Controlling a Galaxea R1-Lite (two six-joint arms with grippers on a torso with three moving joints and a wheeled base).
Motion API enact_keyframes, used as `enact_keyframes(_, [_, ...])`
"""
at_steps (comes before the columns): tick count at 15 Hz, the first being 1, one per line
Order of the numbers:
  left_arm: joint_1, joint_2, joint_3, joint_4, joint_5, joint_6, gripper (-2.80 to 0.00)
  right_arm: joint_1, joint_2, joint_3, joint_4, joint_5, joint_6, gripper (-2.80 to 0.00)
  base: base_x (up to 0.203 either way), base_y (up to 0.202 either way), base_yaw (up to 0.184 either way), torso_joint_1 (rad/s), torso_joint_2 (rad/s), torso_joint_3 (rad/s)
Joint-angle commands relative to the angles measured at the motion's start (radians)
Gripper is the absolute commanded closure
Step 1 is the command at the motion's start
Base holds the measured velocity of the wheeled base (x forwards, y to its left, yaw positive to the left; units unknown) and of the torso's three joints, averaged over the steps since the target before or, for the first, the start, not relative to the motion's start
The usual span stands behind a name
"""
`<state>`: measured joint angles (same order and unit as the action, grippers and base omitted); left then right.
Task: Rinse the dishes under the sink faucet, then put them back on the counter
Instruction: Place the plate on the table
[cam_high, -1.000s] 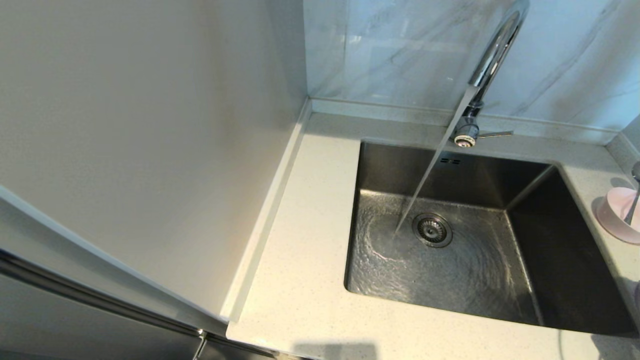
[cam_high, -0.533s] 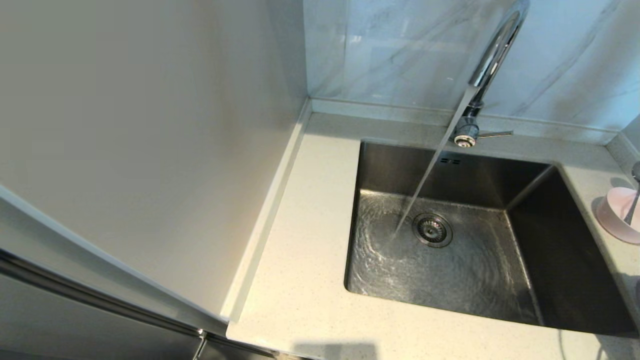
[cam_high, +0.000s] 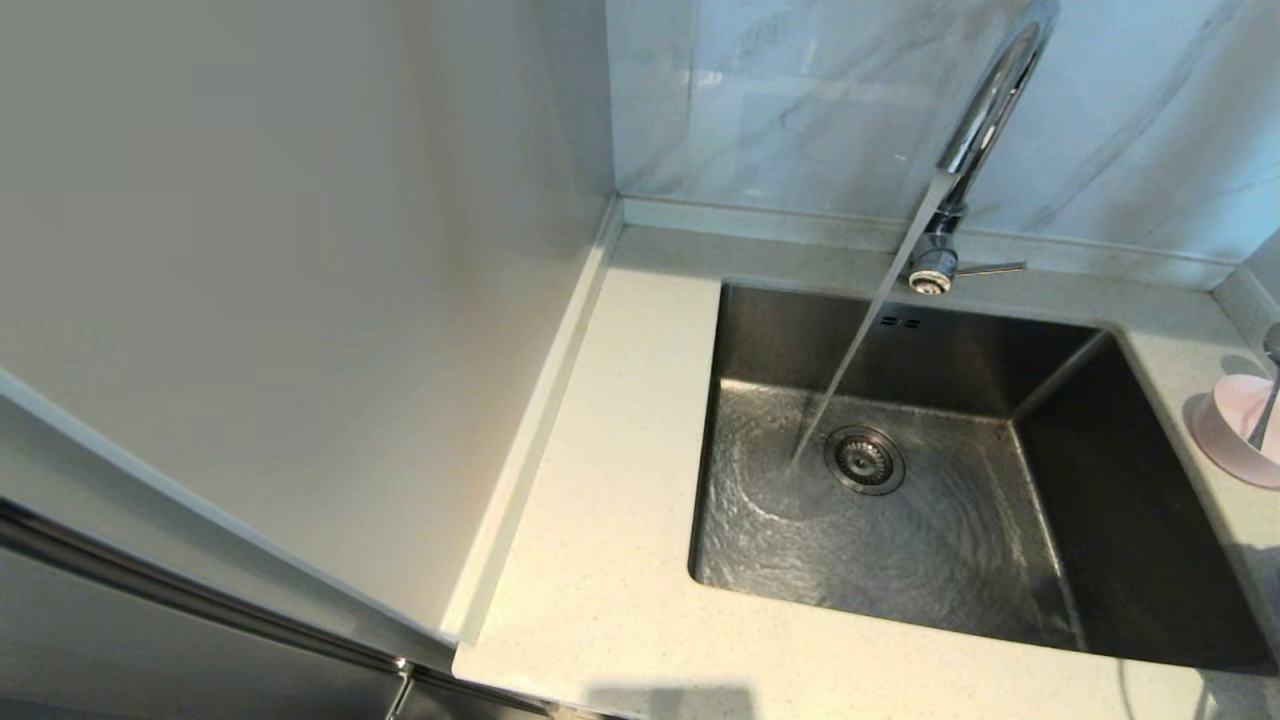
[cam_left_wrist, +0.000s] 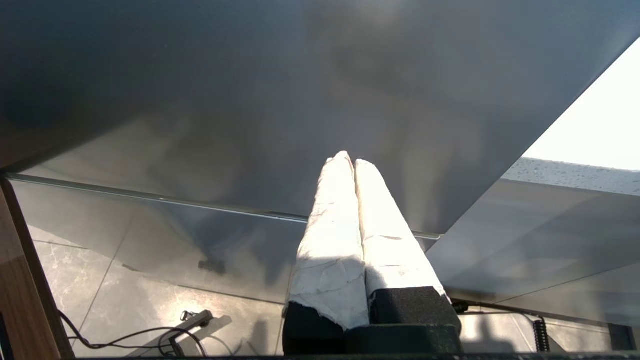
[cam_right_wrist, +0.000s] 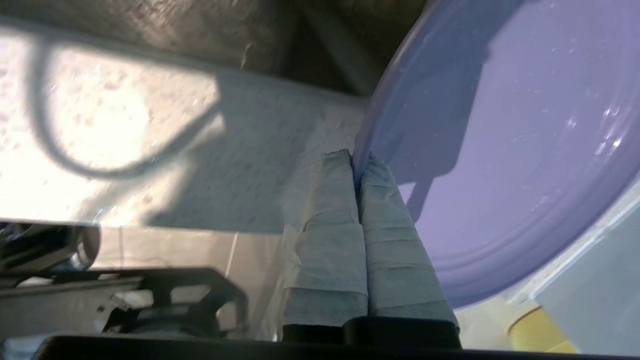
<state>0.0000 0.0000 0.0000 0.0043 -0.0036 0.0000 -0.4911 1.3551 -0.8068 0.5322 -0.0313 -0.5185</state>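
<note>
1. A plate (cam_right_wrist: 500, 165) is clamped at its rim by the right gripper (cam_right_wrist: 357, 170), the taped fingers (cam_right_wrist: 327, 220) pressed together on the edge; its face is nearly level above the desk (cam_right_wrist: 125, 130).
2. The left gripper (cam_left_wrist: 348, 162) is parked low before a grey cabinet panel (cam_left_wrist: 250, 100), fingers (cam_left_wrist: 330, 225) closed on nothing.
3. Water is poured by the faucet (cam_high: 975, 130) in a slanted stream into the sink (cam_high: 900, 520), landing just beside the drain (cam_high: 865, 460).
4. A pink bowl (cam_high: 1235, 425) sits on the desk (cam_high: 610, 520), beyond the sink's right side.
</note>
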Motion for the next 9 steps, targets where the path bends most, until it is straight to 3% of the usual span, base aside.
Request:
enact_keyframes(1, [0.000, 0.000, 0.000, 0.000, 0.001, 0.000, 0.00, 0.000, 0.001, 0.032, -0.057, -0.033, -0.017, 0.00, 0.000, 0.000, 0.000, 0.000, 0.00, 0.000])
enact_keyframes(3, [0.000, 0.000, 0.000, 0.000, 0.000, 0.000, 0.00, 0.000, 0.007, 0.041, -0.063, -0.061, -0.025, 0.00, 0.000, 0.000, 0.000, 0.000, 0.00, 0.000])
enact_keyframes(4, [0.000, 0.000, 0.000, 0.000, -0.001, 0.000, 0.00, 0.000, 0.009, 0.041, -0.064, -0.061, -0.023, -2.80, 0.000, 0.000, 0.000, 0.000, 0.00, 0.000])
enact_keyframes(9, [0.000, 0.000, 0.000, 0.000, 0.001, 0.000, 0.00, 0.000, 0.012, 0.028, -0.069, -0.059, -0.026, -2.80, 0.000, 0.000, 0.000, 0.000, 0.00, 0.000])
